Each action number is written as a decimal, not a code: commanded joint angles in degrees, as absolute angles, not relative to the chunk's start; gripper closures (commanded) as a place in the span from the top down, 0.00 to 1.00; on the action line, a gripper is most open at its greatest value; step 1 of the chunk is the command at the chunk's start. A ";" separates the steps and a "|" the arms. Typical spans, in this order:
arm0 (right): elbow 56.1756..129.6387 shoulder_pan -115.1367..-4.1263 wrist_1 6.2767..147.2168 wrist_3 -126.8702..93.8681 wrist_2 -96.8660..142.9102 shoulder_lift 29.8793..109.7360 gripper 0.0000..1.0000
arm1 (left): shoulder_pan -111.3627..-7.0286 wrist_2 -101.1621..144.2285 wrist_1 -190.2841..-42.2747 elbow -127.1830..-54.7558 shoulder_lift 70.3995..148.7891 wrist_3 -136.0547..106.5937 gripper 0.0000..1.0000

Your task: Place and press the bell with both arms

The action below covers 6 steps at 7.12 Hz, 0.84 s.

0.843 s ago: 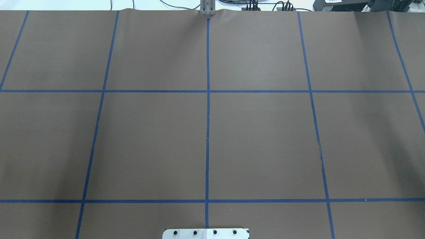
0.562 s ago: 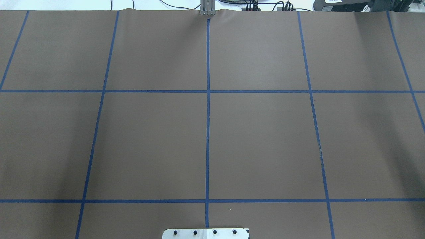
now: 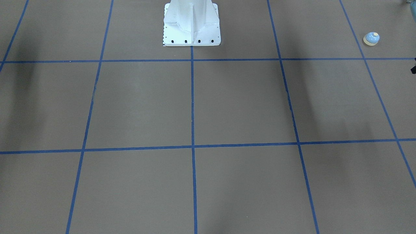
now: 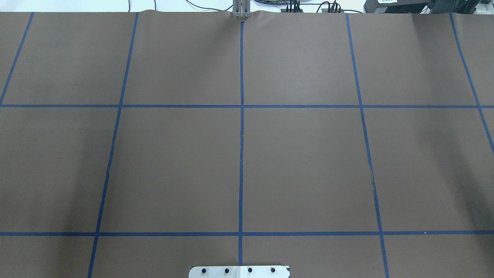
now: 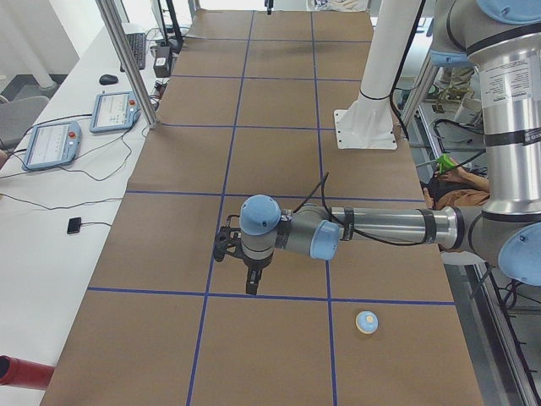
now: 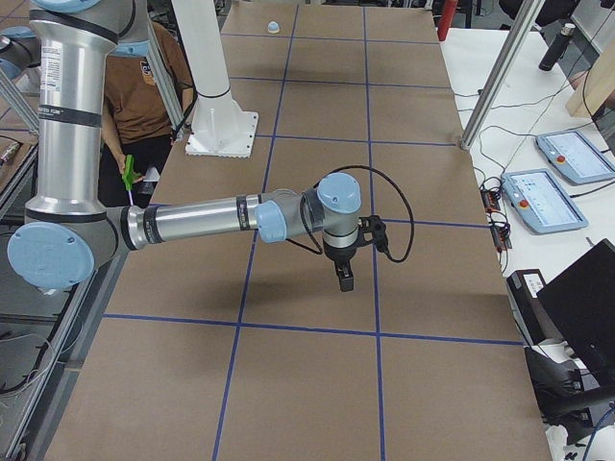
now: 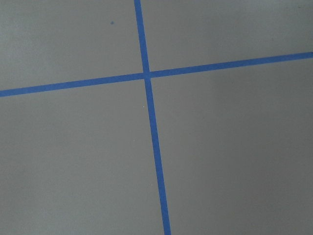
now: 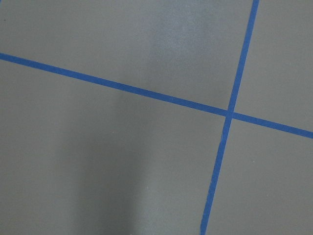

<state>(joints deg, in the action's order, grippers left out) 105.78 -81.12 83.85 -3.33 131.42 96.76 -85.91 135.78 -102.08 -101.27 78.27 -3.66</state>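
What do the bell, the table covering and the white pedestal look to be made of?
The bell: light-blue dome, smooth-looking, likely painted metal or plastic; cream base and button, probably plastic. The table covering: matte brown paper or card, rippled at the far edge, gridded with blue tape. The pedestal: white painted metal, judging by its bolted flange.

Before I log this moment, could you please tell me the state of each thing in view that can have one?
bell: upright on the table, button up, nothing touching it.
left gripper: above the table, pointing down, apart from the bell; open or shut cannot be told.
right gripper: above the table, pointing down, far from the bell; open or shut cannot be told.
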 commanded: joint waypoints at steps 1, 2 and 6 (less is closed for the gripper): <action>105.82 -81.04 83.76 -3.34 132.18 96.77 1.00 | -85.87 135.88 -103.96 -102.48 76.30 -3.78 1.00; 105.47 -81.04 83.85 -3.34 133.14 97.03 1.00 | -85.87 135.88 -104.41 -102.31 76.29 -4.04 1.00; 105.47 -81.04 79.22 -3.43 132.98 96.85 1.00 | -85.87 136.05 -106.24 -103.35 71.48 -4.84 1.00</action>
<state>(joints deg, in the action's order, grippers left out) 105.71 -81.04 82.08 -3.37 133.06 96.79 -85.87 136.05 -104.97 -102.93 74.11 -5.04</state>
